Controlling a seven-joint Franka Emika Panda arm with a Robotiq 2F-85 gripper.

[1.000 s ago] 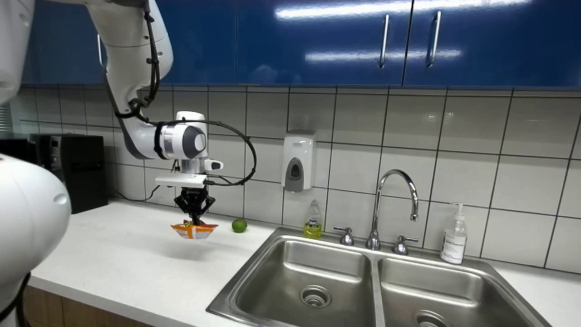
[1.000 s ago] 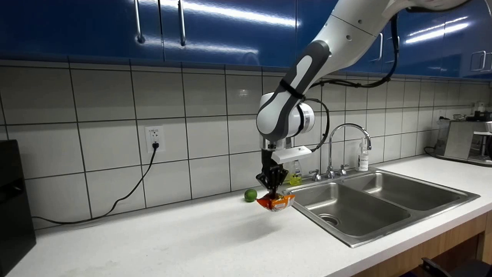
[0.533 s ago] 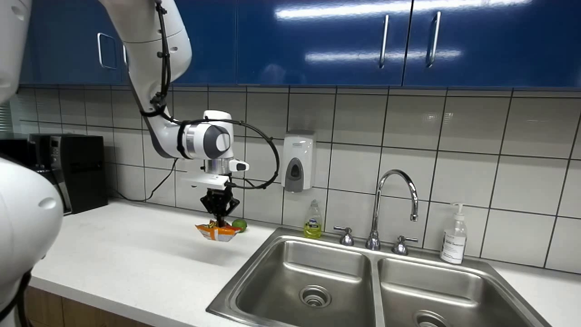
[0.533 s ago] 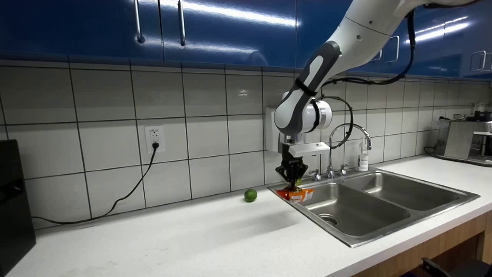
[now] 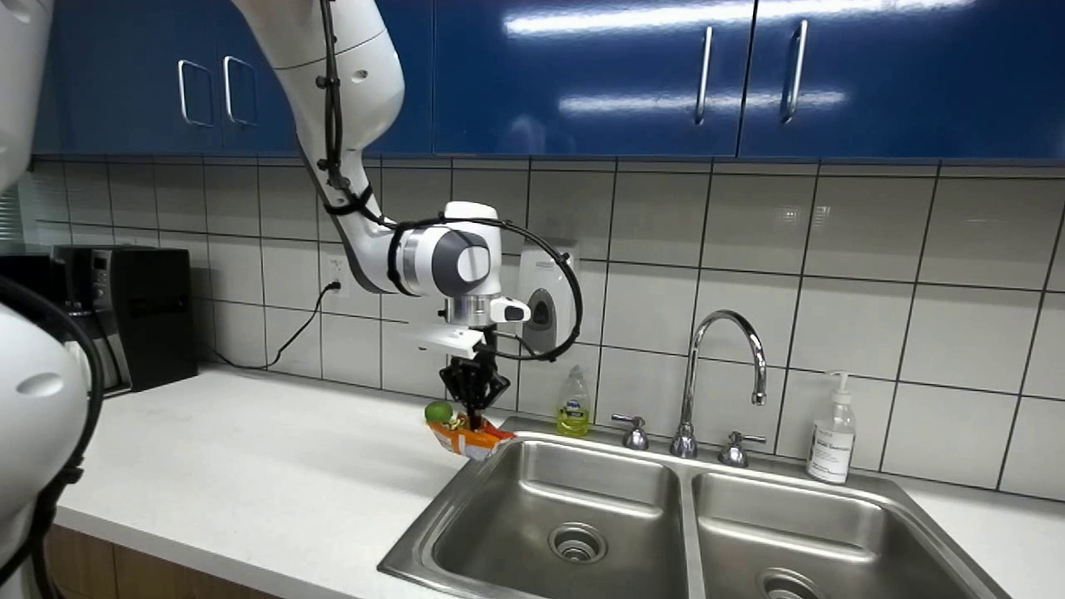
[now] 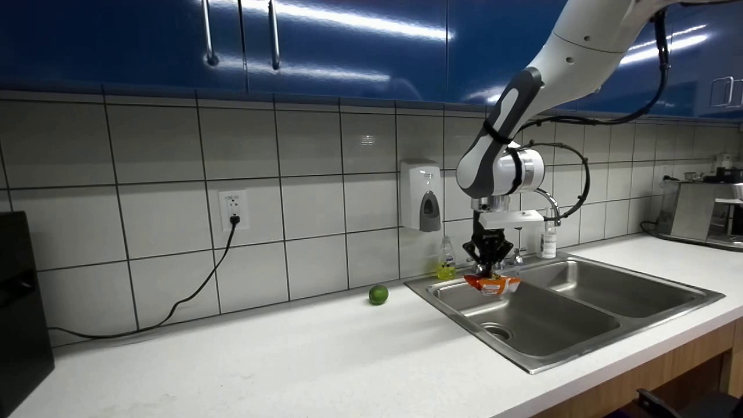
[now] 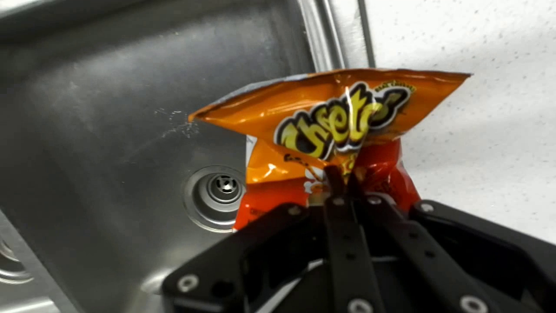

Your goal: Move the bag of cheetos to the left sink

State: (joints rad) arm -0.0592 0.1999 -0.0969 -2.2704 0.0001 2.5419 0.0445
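The bag of Cheetos [image 7: 334, 126] hung in the air at the edge of the left sink [image 7: 130, 108], partly over it and partly over the counter [image 7: 469, 174], with the metal rim [image 7: 323, 34] running between. The claw [image 7: 344, 182] was gripping the bag, its jaws pinched almost together and the front creased around them. Pick-up and lift looked done, and the carry mostly so; what was left, I judged, was a further shift to bring the whole bag over the sink, then lowering and letting go.

In the wrist view the bag's top seam pointed away from the claw, toward the upper edge, the printed name climbing slightly from left to right. The longest stretch showing ran along that seam, one corner over the sink, the opposite one over the counter. The claw hid the bottom end, so the true long axis could not be told. In both exterior views the bag looked roughly level.

The drain [image 7: 217, 198] showed beside the bag, partly covered by it. A lime [image 6: 378, 295] lay on the counter, well apart in an exterior view. Dish soap [image 5: 573, 403] and the tap [image 5: 689, 383] stood along the back of the sink.
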